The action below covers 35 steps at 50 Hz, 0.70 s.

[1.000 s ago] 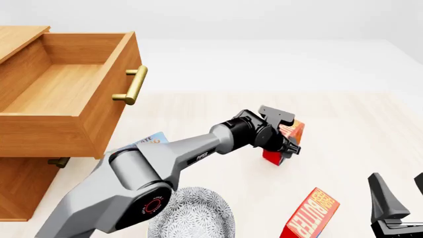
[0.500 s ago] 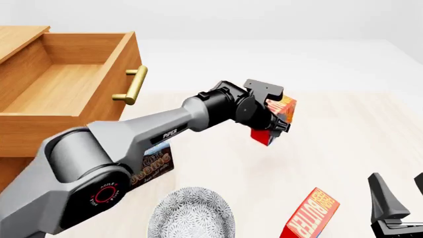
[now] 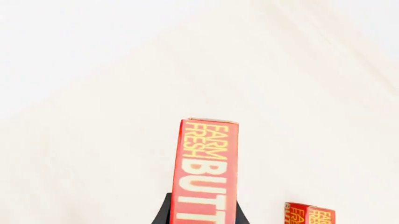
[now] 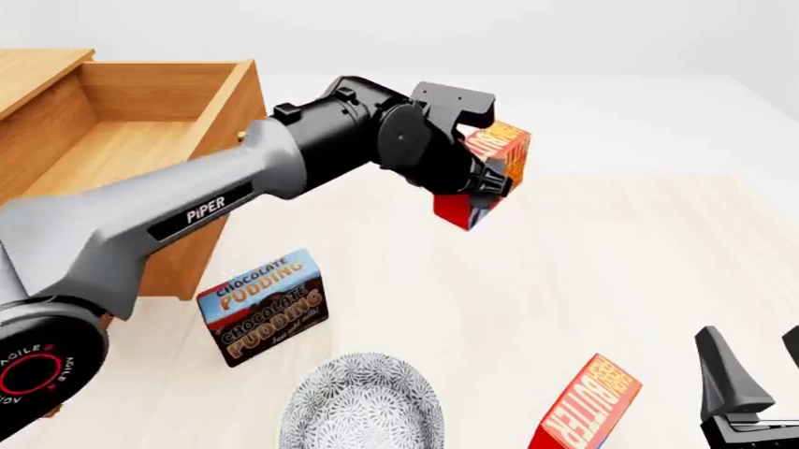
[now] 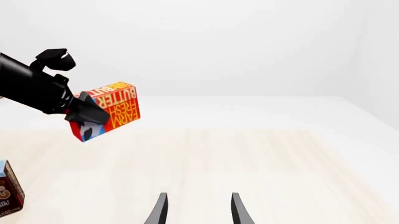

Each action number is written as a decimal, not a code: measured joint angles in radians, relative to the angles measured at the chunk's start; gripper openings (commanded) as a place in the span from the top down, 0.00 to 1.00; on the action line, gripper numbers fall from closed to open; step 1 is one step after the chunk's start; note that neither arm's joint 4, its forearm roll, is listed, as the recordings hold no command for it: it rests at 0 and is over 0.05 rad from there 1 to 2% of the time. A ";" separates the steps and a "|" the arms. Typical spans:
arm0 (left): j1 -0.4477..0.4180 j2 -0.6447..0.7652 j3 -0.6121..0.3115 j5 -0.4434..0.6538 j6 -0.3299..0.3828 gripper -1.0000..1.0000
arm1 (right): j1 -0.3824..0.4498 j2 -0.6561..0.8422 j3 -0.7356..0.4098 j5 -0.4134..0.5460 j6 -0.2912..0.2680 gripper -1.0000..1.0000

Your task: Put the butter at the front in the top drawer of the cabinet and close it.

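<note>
**Left arm holds one butter carton in the air beside the open top drawer**

Front view: the left gripper [image 4: 481,178] is clamped on the butter [image 4: 485,176], which hangs tilted above the table [image 4: 600,281], clear of its surface. The carton sits to the right of the top drawer [image 4: 125,178], which stands pulled out of the cabinet [image 4: 37,75] with its interior bare. The brass handle [image 4: 243,140] is mostly hidden behind the left arm. A second butter carton [image 4: 585,404] stands tilted on the table near the front edge, close to the right gripper [image 4: 755,374]. The chocolate pudding box [image 4: 265,306] stands on the table below the drawer corner, and a patterned plate [image 4: 362,404] lies just in front of it.

Left wrist view: the held carton [image 3: 207,172] fills the lower centre, its narrow face reading "FARM FRESH BUTT…", with a dark finger [image 3: 163,212] visible against one side. The second carton [image 3: 309,213] shows at the frame edge on the table below. The drawer and cabinet do not appear here.

Right wrist view: the right gripper [image 5: 198,208] shows two fingertips set apart with nothing between them. The held carton [image 5: 107,114] appears side-on, gripped at its lower end by the left gripper [image 5: 87,114], well above the table [image 5: 249,163]. The pudding box [image 5: 9,193] is cut off at the frame edge.
</note>
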 measured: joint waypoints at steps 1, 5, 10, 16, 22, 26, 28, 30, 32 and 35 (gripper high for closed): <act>0.003 -0.009 0.000 0.008 0.003 1.00 | 0.000 0.000 0.000 0.000 0.000 0.00; 0.018 -0.044 -0.002 0.042 0.015 1.00 | 0.000 0.000 0.000 0.000 0.000 0.00; 0.037 -0.084 -0.012 0.088 0.030 1.00 | 0.000 0.000 0.000 0.000 0.000 0.00; 0.061 -0.124 -0.024 0.139 0.045 1.00 | 0.000 0.000 0.000 0.000 0.000 0.00; 0.091 -0.164 -0.035 0.189 0.062 1.00 | 0.000 0.000 0.000 0.000 0.000 0.00; 0.108 -0.188 -0.044 0.221 0.071 1.00 | 0.000 0.000 0.000 0.000 0.000 0.00; 0.116 -0.199 -0.049 0.238 0.072 1.00 | 0.000 0.000 0.000 0.000 0.000 0.00; 0.123 -0.210 -0.056 0.255 0.075 1.00 | 0.000 0.000 0.000 0.000 0.000 0.00; 0.133 -0.220 -0.064 0.274 0.079 1.00 | 0.000 0.000 0.000 0.000 0.000 0.00; 0.151 -0.236 -0.079 0.304 0.087 1.00 | 0.000 0.000 0.000 0.000 0.000 0.00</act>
